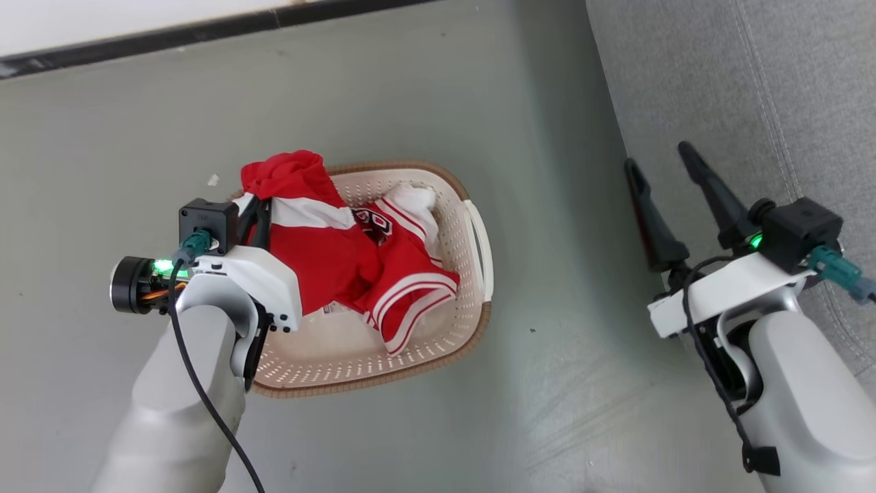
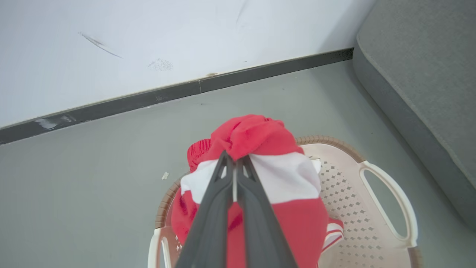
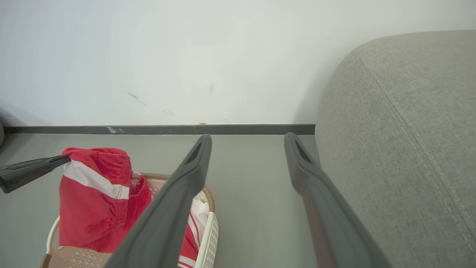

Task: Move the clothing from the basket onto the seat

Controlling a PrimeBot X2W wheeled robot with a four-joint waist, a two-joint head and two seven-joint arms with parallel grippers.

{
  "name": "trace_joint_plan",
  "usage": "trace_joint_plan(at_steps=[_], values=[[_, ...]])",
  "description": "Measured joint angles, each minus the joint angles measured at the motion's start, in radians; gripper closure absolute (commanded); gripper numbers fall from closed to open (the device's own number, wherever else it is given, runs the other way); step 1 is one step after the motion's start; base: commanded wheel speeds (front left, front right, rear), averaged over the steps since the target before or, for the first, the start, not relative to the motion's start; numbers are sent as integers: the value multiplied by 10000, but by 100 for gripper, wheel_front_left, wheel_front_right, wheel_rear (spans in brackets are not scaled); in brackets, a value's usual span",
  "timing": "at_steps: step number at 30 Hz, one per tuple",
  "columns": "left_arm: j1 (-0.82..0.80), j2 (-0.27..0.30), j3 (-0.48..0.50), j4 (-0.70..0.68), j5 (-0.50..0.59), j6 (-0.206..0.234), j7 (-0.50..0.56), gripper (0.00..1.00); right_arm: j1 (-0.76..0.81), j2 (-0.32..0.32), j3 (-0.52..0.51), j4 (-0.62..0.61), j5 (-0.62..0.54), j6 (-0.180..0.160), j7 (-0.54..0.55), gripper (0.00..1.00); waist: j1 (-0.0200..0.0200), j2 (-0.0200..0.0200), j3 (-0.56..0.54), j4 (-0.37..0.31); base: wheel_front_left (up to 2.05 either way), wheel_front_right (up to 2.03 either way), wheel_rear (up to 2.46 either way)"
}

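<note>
Left gripper [image 2: 233, 160] pinches the clothing [image 1: 315, 260] above the basket [image 1: 438, 342]; lift it clear first. Right gripper [image 1: 657, 156], beside the basket, gapes open.

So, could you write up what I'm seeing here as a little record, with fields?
Left claw: shut on a red sports garment with a white band, which hangs over the basket
Right claw: open, empty, near the seat's edge
Basket: cream-white perforated plastic basket with a brown rim, on the grey floor
Lying in basket: second red garment with white stripes and lettering
Seat: large grey fabric sofa cushion, no clothing on the visible part
</note>
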Motion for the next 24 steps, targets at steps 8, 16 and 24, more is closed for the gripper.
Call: trace_joint_plan(at_steps=[8,16,24], values=[[381,2,-558,-349,-849,-437,-176,100,393,-52,771,-50,-155,2,0,0,0,0,-785,378,0,0,0],[680,2,-1390,-917,-1664,-740,-272,100,823,-255,1492,-173,-209,2,0,0,0,0,-1656,741,0,0,0],[965,12,-1992,-1565,-2265,-863,-428,100,1354,-376,2080,-238,-247,2,0,0,0,0,-2491,1043,0,0,0]])
